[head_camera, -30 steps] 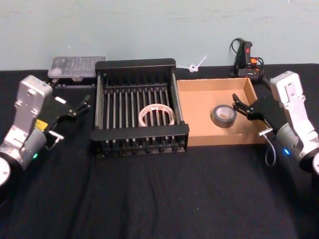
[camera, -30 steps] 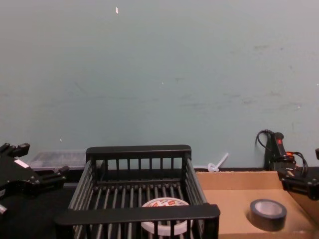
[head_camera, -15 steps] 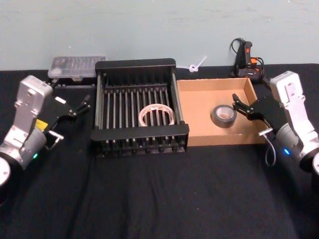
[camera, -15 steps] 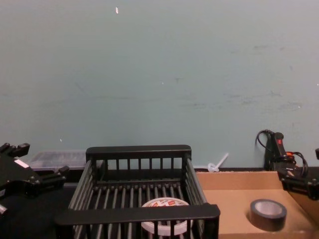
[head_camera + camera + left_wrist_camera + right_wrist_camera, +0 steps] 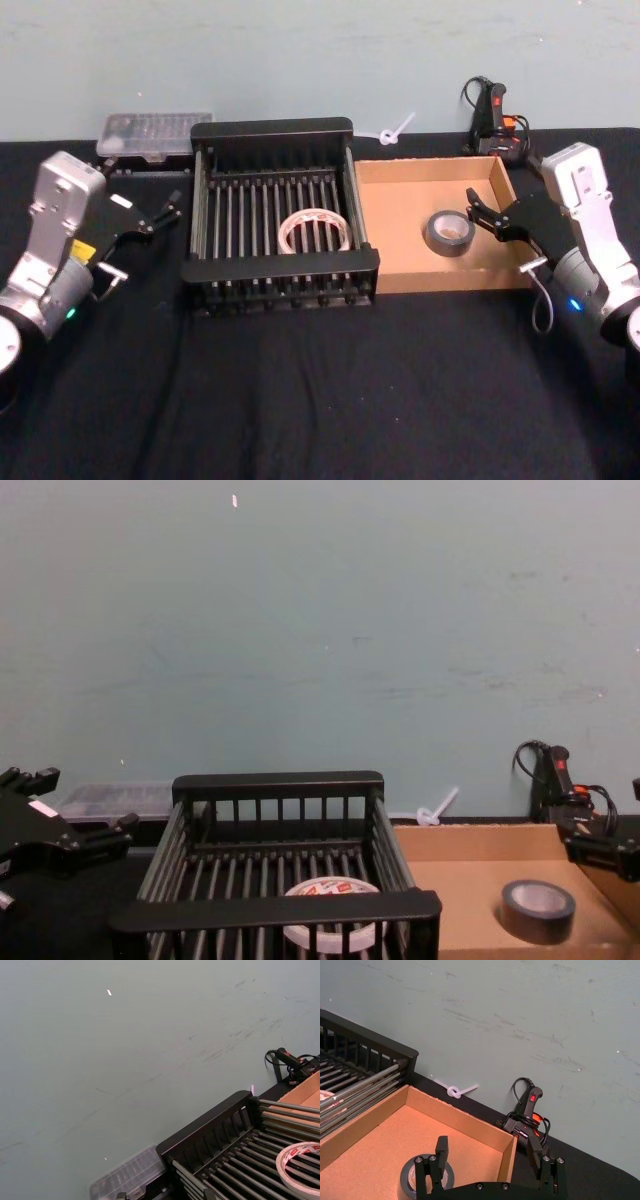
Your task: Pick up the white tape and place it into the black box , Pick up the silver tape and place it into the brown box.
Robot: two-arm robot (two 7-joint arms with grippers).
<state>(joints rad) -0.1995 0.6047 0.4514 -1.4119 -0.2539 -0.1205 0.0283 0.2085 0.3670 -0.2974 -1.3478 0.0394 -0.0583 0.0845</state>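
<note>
The white tape lies flat on the barred bottom of the black box, with its red-printed core showing in the chest view. The silver tape lies flat in the brown box, near its middle. My right gripper hovers at the box's right side, just right of the silver tape, open with nothing between its fingers. My left gripper hangs open and empty over the table, left of the black box.
A clear plastic case lies behind the black box's left corner. A white zip tie and a black corded tool with a red switch sit by the back wall. Black cloth covers the table's front half.
</note>
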